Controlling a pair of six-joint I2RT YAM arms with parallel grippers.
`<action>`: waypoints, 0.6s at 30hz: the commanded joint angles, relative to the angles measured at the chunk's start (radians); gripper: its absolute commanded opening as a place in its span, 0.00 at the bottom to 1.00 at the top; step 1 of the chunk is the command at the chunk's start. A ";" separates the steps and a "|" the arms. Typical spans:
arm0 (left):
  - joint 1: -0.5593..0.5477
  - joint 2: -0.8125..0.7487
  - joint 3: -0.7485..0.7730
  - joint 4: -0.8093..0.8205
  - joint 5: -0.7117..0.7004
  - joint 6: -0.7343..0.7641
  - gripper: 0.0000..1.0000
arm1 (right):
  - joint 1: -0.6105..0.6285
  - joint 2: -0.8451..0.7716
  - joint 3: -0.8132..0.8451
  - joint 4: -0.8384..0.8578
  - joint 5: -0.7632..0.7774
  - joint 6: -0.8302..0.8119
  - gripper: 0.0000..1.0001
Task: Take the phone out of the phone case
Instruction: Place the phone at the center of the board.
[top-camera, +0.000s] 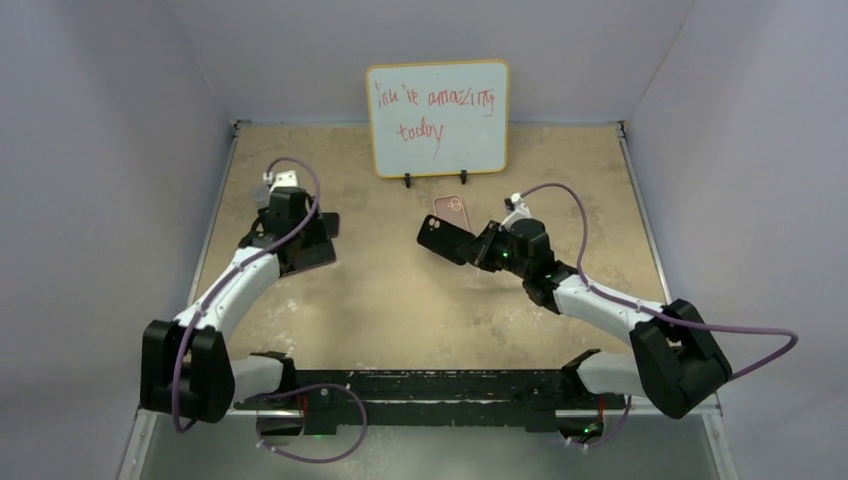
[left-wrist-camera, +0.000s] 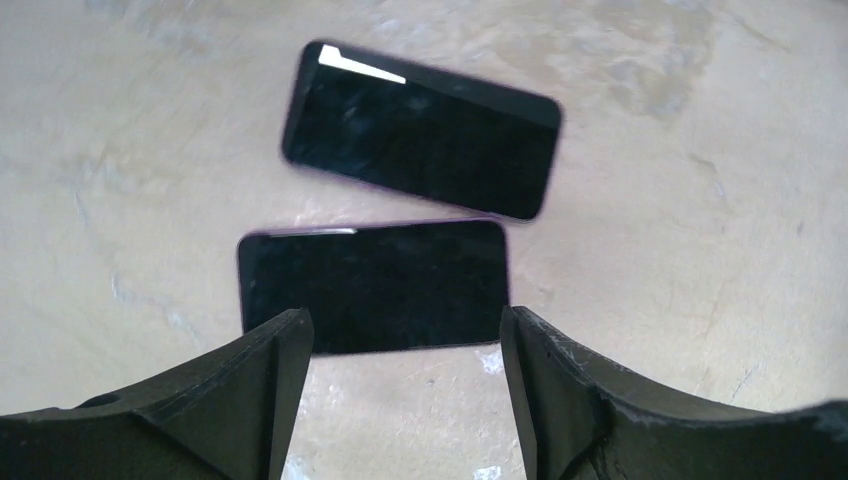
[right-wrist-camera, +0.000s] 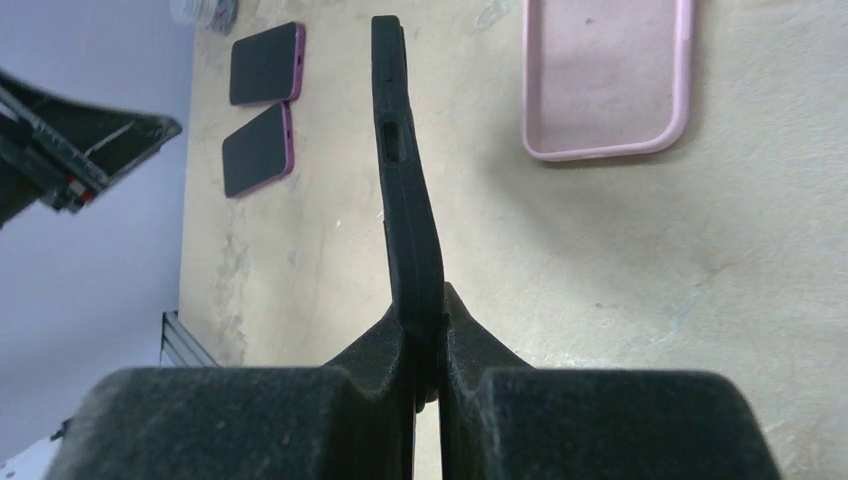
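Observation:
Two dark-screened phones with purple edges lie side by side on the table at the left, the far one and the near one. They also show in the right wrist view. My left gripper is open and empty, hovering just over the near phone; in the top view it covers most of both phones. My right gripper is shut on the end of a black phone case, held edge-up above the table's middle. The case looks thin and bent.
An empty pink case lies open side up on the table behind the right gripper. A small whiteboard with red writing stands at the back. Grey walls close in the table on three sides.

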 joint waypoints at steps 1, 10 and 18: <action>0.115 -0.119 -0.144 0.026 0.108 -0.304 0.73 | -0.018 -0.047 0.024 -0.016 0.083 -0.027 0.00; 0.271 -0.287 -0.335 -0.004 0.040 -0.593 0.76 | -0.024 -0.083 -0.001 -0.026 0.141 -0.037 0.00; 0.278 -0.263 -0.435 0.172 0.048 -0.671 0.76 | -0.072 -0.117 -0.012 -0.055 0.180 -0.033 0.00</action>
